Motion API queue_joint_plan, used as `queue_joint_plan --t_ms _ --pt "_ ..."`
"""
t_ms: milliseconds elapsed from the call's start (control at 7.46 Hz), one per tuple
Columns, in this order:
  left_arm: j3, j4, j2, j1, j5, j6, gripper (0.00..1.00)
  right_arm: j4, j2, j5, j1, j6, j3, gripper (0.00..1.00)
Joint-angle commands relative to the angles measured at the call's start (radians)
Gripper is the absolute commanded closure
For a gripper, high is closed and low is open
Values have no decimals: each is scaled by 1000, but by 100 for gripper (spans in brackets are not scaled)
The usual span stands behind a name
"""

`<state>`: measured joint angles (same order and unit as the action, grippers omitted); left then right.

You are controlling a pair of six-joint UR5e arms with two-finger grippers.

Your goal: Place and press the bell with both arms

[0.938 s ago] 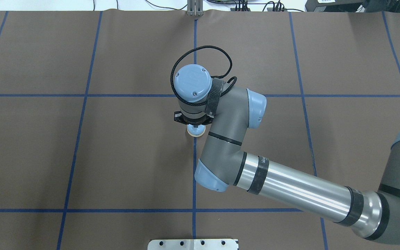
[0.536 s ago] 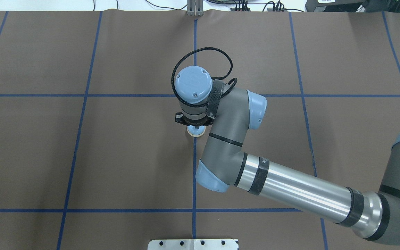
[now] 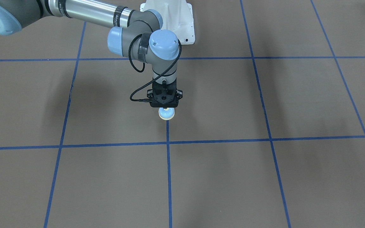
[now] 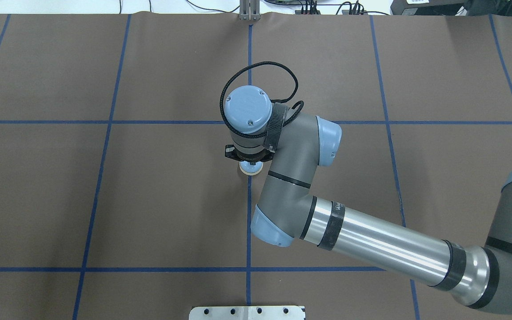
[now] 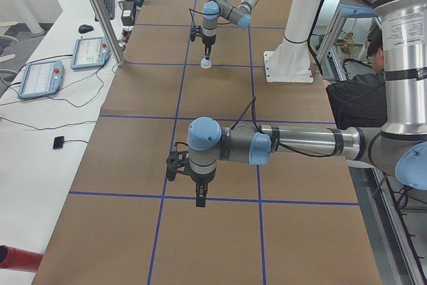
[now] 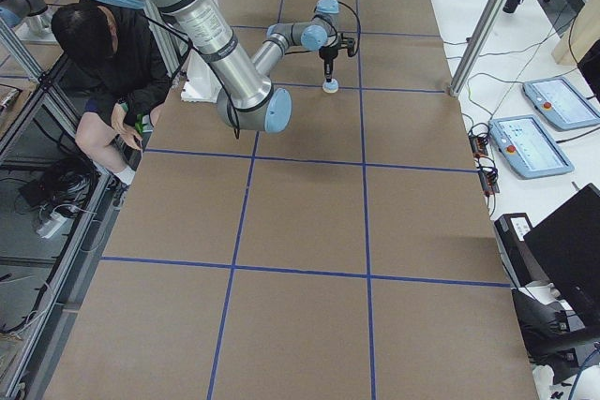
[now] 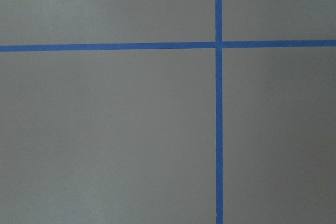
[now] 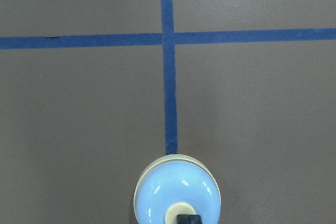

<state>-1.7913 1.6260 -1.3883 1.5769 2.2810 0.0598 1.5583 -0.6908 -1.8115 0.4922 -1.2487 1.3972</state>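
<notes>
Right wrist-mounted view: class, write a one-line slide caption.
Light-blue bell on a blue tape line, jaws at its cream button.

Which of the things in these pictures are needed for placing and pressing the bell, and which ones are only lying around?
Needed: the bell, standing on the table; the right gripper, fingers at its button; the left gripper, far from it.
Lying around: the white pedestal; two tablets; a computer mouse.

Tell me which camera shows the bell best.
The right wrist view: the bell fills the lower frame, its dome, cream base and button clear, with the right gripper at the button. The front-facing and overhead views show it small, partly under the gripper; the side views show it tiny; the left wrist view shows none of it.
</notes>
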Motion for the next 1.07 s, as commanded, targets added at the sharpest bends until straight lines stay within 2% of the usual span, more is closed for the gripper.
queue_joint_plan --t_ms 0,268,402,536,670,804,938 --pt "1 0 0 0 0 0 0 0 -1 12 -7 0 -3 100" --pt "1 0 -2 0 0 0 0 2 2 6 0 0 35 100" --pt "3 0 -3 0 -2 0 0 8 2 -15 21 0 72 84" --pt "1 0 -3 0 0 0 0 17 -9 -43 47 2 109 6" --pt "1 0 -3 0 0 0 0 26 -34 -48 69 3 164 0" --pt "1 0 -5 0 0 0 0 57 -61 -98 115 33 199 0" --pt "1 0 -5 0 0 0 0 139 -109 -189 206 178 262 0"
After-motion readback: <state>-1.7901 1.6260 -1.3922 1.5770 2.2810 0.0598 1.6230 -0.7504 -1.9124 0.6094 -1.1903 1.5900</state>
